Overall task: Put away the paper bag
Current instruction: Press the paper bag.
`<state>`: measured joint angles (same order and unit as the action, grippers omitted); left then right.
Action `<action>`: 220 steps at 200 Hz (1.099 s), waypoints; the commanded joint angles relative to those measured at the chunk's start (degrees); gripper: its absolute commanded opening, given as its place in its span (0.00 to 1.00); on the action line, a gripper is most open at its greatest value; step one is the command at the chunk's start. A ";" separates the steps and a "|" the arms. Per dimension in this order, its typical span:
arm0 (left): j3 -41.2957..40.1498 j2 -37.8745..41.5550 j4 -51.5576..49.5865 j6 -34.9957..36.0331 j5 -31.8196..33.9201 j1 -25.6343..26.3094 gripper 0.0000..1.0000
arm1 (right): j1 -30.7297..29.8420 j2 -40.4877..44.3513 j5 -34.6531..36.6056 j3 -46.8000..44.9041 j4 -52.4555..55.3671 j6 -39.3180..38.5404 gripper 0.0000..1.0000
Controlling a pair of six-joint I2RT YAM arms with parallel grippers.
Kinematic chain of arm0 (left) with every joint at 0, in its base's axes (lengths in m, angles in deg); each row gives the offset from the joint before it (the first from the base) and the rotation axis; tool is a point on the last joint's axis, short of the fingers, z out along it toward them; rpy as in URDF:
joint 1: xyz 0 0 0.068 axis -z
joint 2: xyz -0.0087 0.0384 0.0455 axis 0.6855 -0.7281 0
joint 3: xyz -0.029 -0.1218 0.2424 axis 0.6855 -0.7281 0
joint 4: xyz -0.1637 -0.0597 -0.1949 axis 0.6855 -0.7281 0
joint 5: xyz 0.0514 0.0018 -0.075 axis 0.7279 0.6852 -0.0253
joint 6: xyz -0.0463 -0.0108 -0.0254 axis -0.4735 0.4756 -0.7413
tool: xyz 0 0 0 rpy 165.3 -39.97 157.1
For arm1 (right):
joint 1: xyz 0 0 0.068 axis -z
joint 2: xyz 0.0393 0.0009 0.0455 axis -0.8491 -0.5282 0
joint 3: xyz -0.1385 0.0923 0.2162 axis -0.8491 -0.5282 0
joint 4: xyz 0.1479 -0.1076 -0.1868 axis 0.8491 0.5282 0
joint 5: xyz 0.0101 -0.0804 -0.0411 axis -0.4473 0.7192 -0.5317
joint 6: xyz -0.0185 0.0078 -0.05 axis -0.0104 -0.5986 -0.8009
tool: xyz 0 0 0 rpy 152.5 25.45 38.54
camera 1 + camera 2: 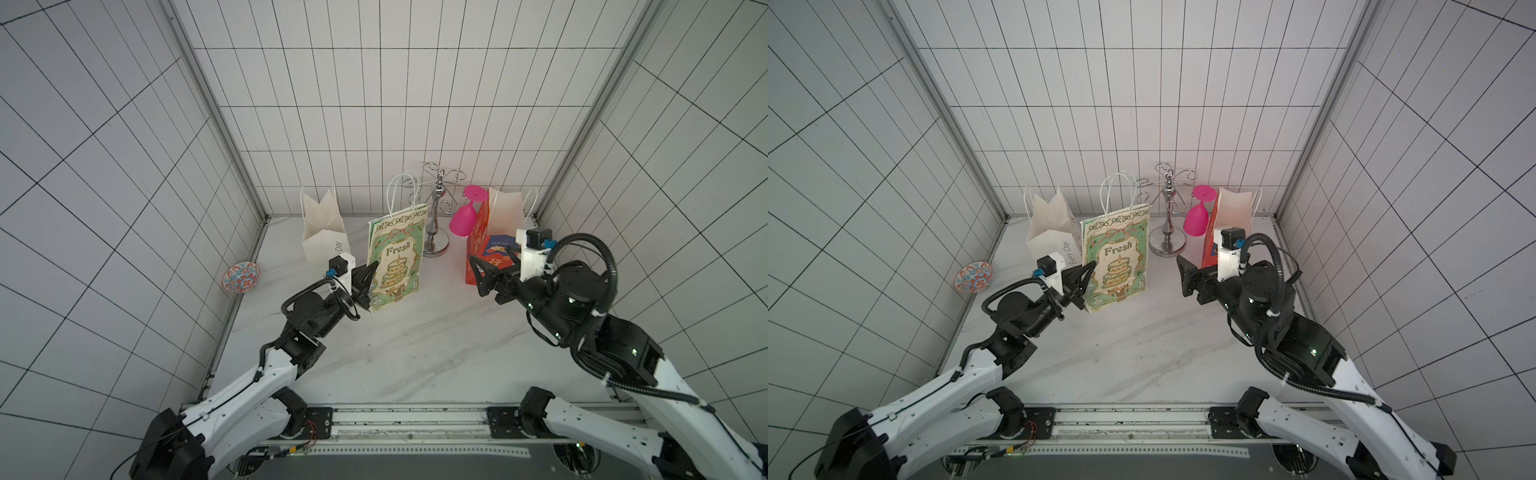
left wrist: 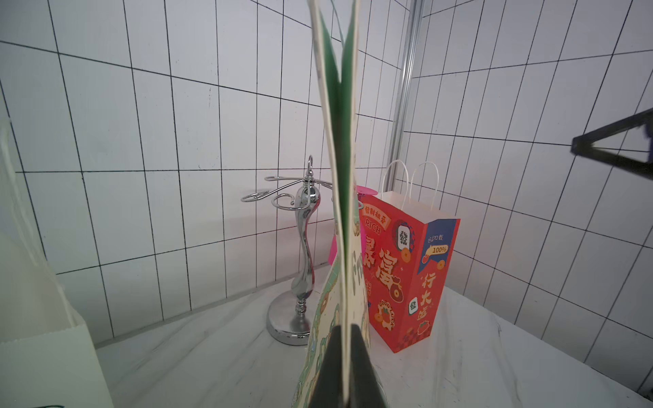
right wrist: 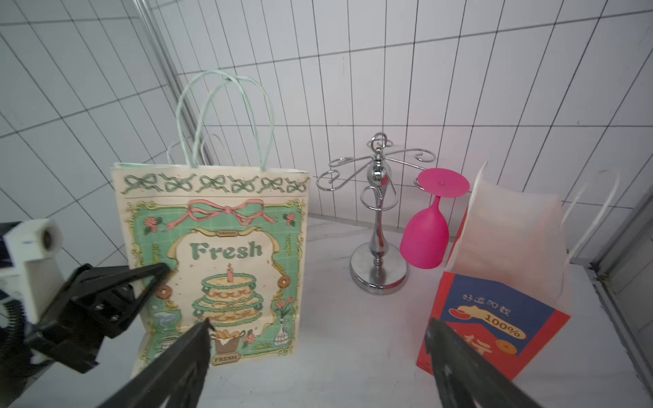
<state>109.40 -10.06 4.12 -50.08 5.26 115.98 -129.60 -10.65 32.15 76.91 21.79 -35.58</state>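
The paper bag [image 1: 399,257] [image 1: 1119,262] [image 3: 219,254] is cream and green, printed "Fresh" with a cake, and stands upright mid-table with its handles up. My left gripper [image 1: 374,270] [image 1: 1090,270] [image 2: 346,339] is shut on its side edge, low down. In the left wrist view the paper bag [image 2: 341,176] shows edge-on, pressed flat between the jaws. My right gripper [image 1: 493,259] [image 1: 1187,274] [image 3: 318,325] is open and holds nothing. It hovers over bare table between the Fresh bag and a red bag [image 1: 482,245] [image 3: 494,318].
A white bag [image 1: 324,232] [image 1: 1050,232] stands open behind the left gripper. A chrome glass stand [image 1: 436,224] [image 3: 378,219] carries a hanging pink glass [image 1: 463,218] [image 3: 425,240] at the back. A patterned bowl [image 1: 241,277] leans by the left wall.
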 commanded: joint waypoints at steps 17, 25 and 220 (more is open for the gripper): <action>-2.88 11.87 -16.44 -13.99 -18.04 -8.59 0.00 | -0.06 13.38 -18.10 2.32 0.67 -27.04 0.93; -2.49 14.53 -22.31 -17.68 -25.11 -12.25 0.00 | 0.37 15.85 -18.60 1.49 1.89 -28.77 0.93; -4.19 10.55 28.36 -84.58 -99.84 -53.37 0.00 | 52.59 16.67 -101.06 -21.90 -11.73 -24.79 0.99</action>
<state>103.94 1.57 21.17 -124.48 -92.44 61.47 -77.58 6.79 -63.06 58.33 15.76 -58.51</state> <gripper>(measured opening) 0.040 0.989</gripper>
